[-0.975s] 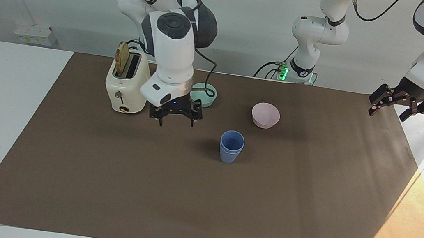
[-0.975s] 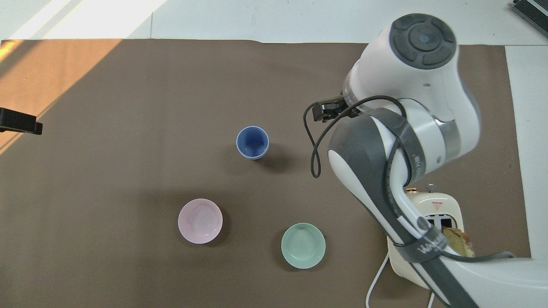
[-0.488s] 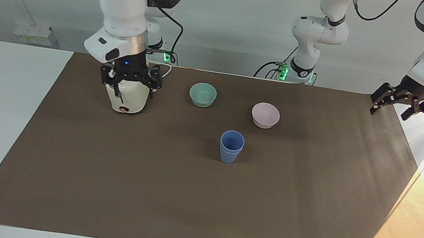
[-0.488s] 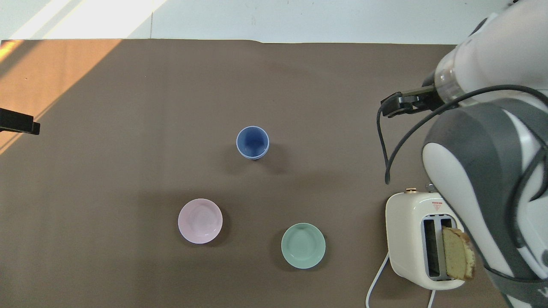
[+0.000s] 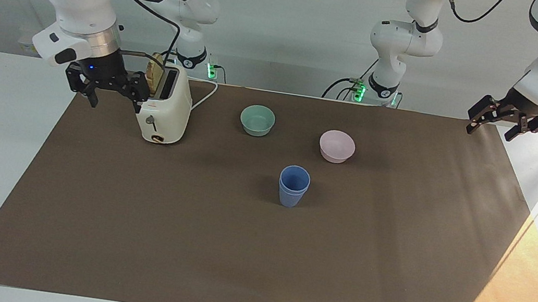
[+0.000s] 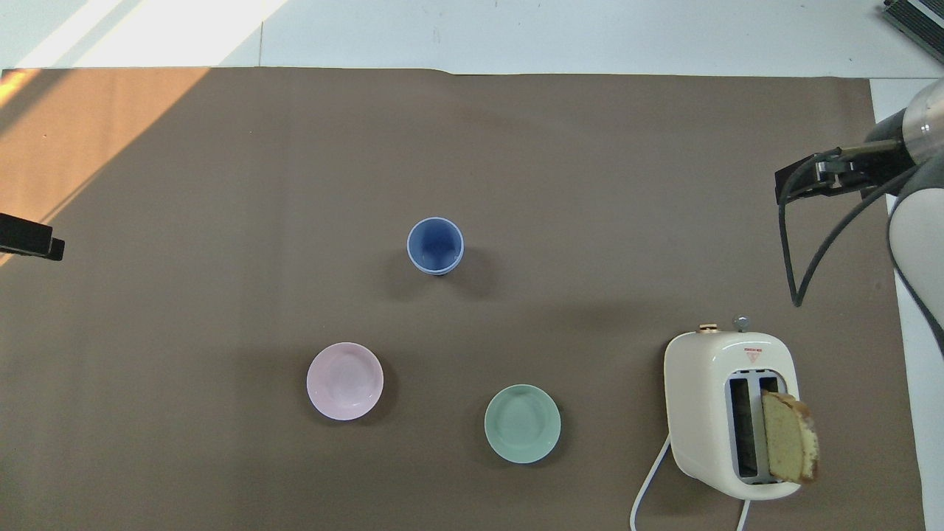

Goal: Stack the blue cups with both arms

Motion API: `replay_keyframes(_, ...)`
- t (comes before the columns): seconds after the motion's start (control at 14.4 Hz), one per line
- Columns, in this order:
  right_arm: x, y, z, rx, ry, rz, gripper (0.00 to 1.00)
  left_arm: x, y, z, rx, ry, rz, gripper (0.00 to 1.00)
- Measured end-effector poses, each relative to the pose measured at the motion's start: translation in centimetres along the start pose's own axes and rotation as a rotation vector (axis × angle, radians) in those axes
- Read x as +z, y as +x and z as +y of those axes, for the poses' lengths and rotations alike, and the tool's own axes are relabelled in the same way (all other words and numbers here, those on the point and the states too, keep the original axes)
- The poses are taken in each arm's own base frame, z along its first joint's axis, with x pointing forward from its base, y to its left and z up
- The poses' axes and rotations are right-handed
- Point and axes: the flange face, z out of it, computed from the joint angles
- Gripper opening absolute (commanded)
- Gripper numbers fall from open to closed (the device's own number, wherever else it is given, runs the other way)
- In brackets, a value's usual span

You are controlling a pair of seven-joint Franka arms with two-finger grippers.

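Since the earlier frames the right gripper (image 5: 108, 90) has swung away from the middle of the mat, past the toaster (image 5: 163, 108), and now hangs empty, fingers apart, over the mat's edge at the right arm's end of the table. The left gripper (image 5: 507, 123) has drifted slightly and waits, fingers spread and holding nothing, over the mat's corner at the left arm's end. The blue cups (image 5: 293, 186) have not shifted.

By count: two cups, one nested upright in the other as a single stack near the middle of the brown mat (image 5: 182, 244); two bowls, a teal-green bowl (image 5: 257, 120) and a pink bowl (image 5: 337, 146), both nearer to the robots than the stack and well apart from it; one toaster with one slice of bread (image 5: 155, 75) standing in a slot; two arms.

The facing view shows both grippers whole and the doubled rim on the stack's wall. The overhead view shows only a dark tip of the left gripper (image 6: 29, 237) at the frame's edge and part of the right gripper (image 6: 815, 175), but it looks straight down into the stack (image 6: 435, 245), the two toaster slots (image 6: 752, 424) and the white cord (image 6: 649, 490) leaving the toaster
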Motion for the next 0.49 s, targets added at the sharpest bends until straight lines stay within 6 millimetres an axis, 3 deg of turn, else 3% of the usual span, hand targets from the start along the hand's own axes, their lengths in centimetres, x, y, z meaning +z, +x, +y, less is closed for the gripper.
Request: replay_keyframes(0.49, 0.47, -0.96, -0.69, -0.011, -0.007, -0.008, 1.00, 0.00, 0.00, 0.00, 0.000, 0.000, 0.000, 1.00)
